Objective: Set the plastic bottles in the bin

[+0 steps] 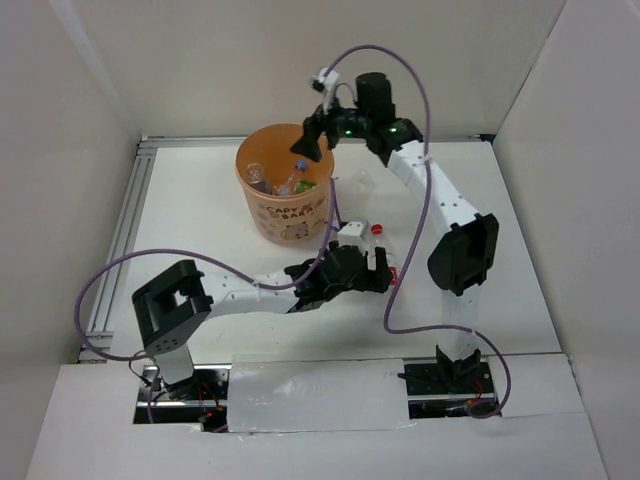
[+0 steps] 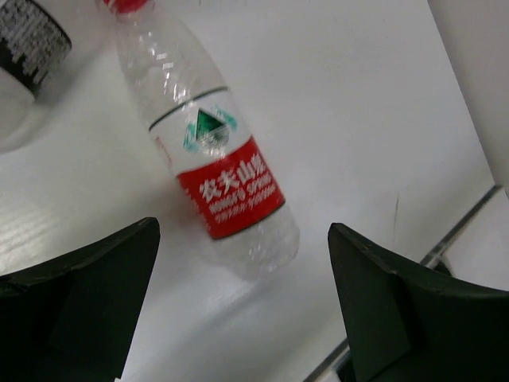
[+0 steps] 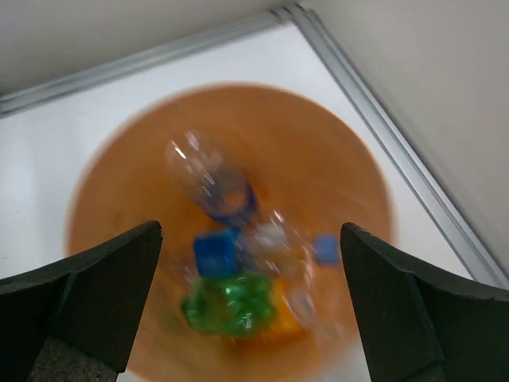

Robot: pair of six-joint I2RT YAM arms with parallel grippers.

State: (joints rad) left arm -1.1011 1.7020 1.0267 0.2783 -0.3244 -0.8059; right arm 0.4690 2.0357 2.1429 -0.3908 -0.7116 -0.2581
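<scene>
The orange bin (image 1: 262, 210) stands at the back of the table and holds several bottles. In the right wrist view I look down into the bin (image 3: 334, 159) at a green bottle (image 3: 231, 306), a clear bottle with a blue label (image 3: 211, 179) and an orange one (image 3: 290, 318), all blurred. My right gripper (image 3: 250, 302) is open and empty above the bin (image 1: 318, 135). A clear bottle with a red-white label (image 2: 219, 171) lies on the table. My left gripper (image 2: 242, 310) is open over its base, not touching it. A dark-labelled bottle (image 2: 28, 40) lies beside it.
A faint clear bottle (image 1: 362, 182) lies right of the bin. An aluminium rail (image 1: 120, 230) runs along the table's left edge and another along its back. White walls enclose the table. A purple cable (image 1: 120, 270) loops over the left side.
</scene>
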